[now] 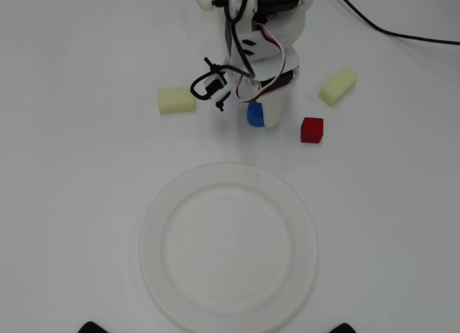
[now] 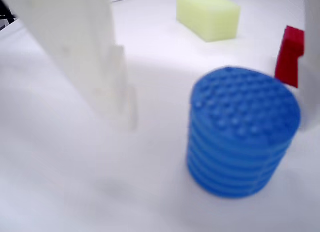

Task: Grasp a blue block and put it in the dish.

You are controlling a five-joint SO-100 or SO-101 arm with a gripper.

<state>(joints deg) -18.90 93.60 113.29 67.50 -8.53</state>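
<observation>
Fingers of my gripper stand spread wide around the blue block, holding nothing: in the wrist view one white finger is planted at the block's 9 o'clock with bare table between, the other just at its 3 o'clock edge. Overhead, the block sits upright at 12 o'clock from the dish, well apart from it.

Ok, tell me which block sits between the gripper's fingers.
The blue block: round and ribbed, it stands between the open gripper's fingers. The red cube and both yellow blocks lie apart, outside them.
</observation>
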